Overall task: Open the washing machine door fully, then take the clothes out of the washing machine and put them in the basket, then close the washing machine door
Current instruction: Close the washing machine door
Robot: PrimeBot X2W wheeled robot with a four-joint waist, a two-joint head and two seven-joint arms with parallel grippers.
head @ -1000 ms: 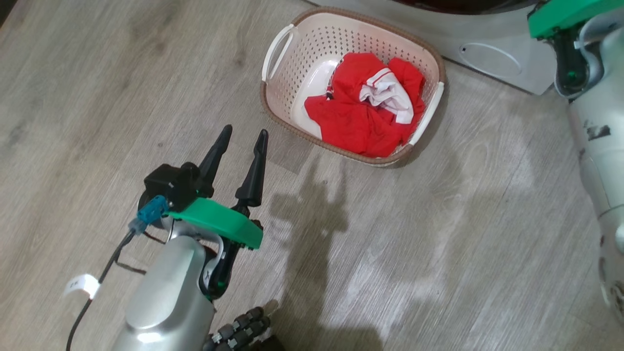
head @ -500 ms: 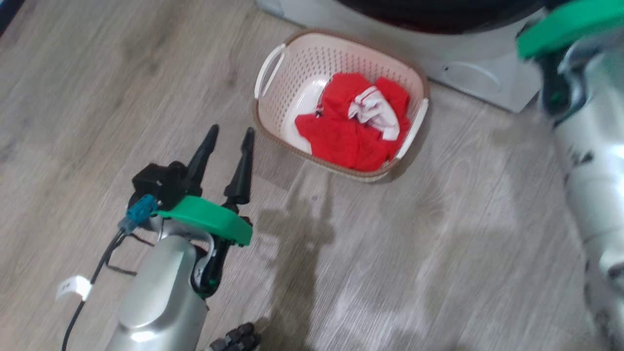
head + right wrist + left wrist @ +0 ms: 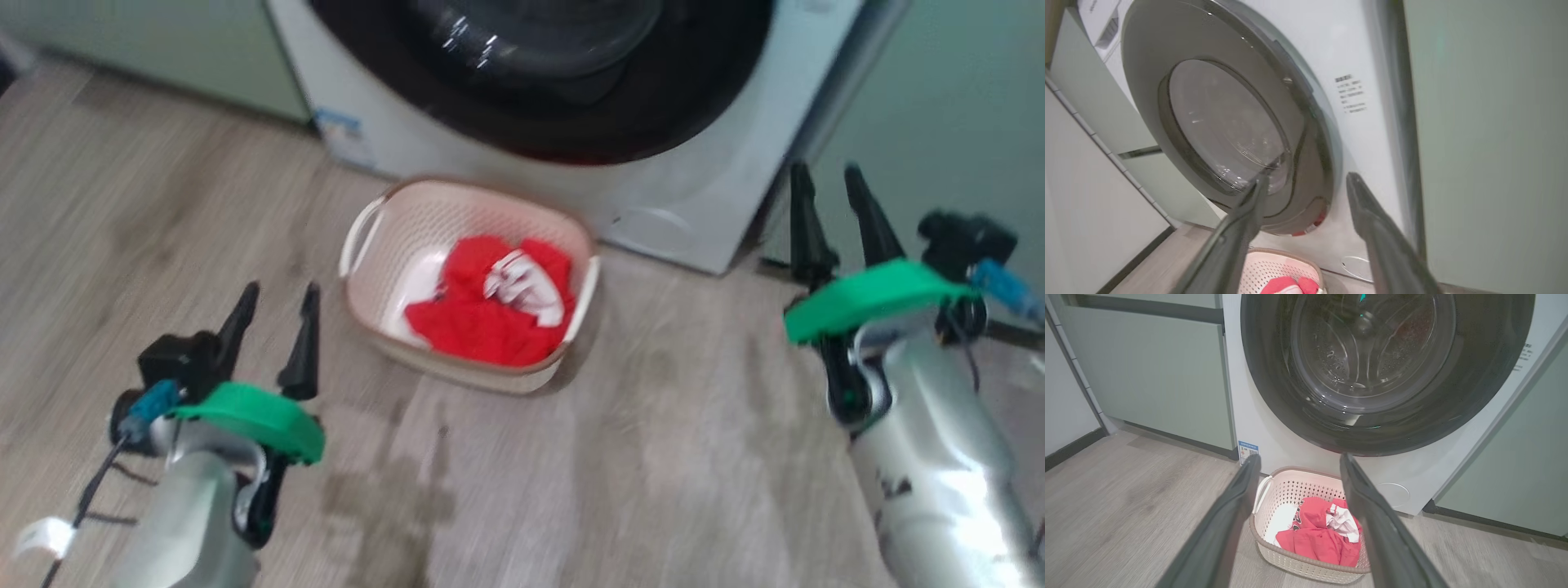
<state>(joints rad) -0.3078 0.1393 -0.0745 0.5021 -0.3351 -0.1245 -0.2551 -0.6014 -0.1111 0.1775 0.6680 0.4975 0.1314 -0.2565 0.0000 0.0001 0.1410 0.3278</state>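
Both spread apart, empty: L gripper [image 3: 279, 294] and R gripper [image 3: 826, 175] hang before the washer [image 3: 702, 196]. Clothes [image 3: 482, 327] sit in basket [image 3: 392, 237] just in front of it; door [image 3: 1274, 396] looks shut.

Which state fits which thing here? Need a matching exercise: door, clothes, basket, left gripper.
1. washing machine door
2. clothes
3. basket
4. left gripper

A. open, holding nothing
B. shut
C. lying in the basket
D. on the floor before the washing machine

Pairs: 1-B, 2-C, 3-D, 4-A.
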